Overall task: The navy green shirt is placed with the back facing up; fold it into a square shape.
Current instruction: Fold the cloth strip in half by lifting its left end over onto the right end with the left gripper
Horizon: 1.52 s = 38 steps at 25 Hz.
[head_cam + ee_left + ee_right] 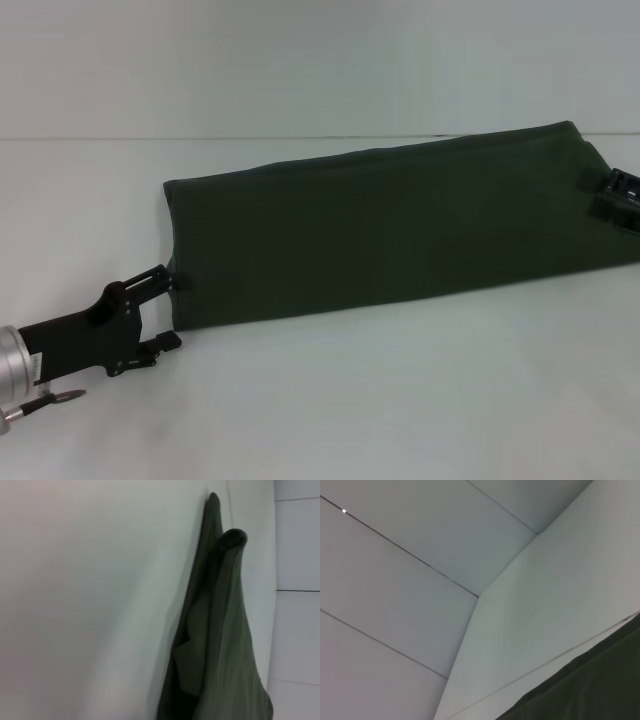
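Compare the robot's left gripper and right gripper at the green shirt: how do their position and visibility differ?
The left gripper is at the navy green shirt's near left end, fully in the head view; the right gripper is at the far right end, mostly cut off. Both are black and meet the shirt's edge.

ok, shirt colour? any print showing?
The navy green shirt is plain dark olive green, no print visible on the upturned surface. Head view shows it best.

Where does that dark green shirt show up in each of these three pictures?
Head view: the navy green shirt lies as a long folded band across the white table, between both grippers.
Left wrist view: folds lying on the table, right of centre.
Right wrist view: lower right corner only.
Shared landmark: the white table.
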Tool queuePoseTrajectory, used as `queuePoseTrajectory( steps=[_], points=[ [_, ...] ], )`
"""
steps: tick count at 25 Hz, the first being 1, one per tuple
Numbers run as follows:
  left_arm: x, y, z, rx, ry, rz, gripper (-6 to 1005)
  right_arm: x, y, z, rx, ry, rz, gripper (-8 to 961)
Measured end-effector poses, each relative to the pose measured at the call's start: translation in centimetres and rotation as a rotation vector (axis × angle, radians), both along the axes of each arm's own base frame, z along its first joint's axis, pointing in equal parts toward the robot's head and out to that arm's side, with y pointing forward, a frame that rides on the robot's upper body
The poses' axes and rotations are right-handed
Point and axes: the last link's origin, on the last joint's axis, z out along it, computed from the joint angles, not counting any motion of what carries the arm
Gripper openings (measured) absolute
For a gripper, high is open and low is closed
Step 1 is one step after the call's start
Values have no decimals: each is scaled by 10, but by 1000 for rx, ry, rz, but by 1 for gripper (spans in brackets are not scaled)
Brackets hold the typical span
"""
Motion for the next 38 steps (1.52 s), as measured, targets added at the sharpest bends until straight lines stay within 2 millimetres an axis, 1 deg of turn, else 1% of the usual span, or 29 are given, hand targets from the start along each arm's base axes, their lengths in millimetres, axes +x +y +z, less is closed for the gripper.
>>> queuePoseTrajectory(
  steps=[11, 16, 24, 31, 38],
  points=[
    [3, 7, -5, -22, 16, 8, 947, 5, -2, 3, 18, 7, -19, 866],
    [4, 6, -9, -43, 18, 15, 946, 5, -2, 5, 27, 12, -23, 867],
    [3, 6, -10, -42, 18, 18, 946, 6, -2, 5, 29, 13, -24, 867],
    [6, 17, -12, -26, 40, 35, 946, 7, -3, 4, 27, 18, -28, 866],
    [13, 32, -18, -11, 73, 22, 946, 7, -3, 4, 26, 20, -30, 867]
  ],
)
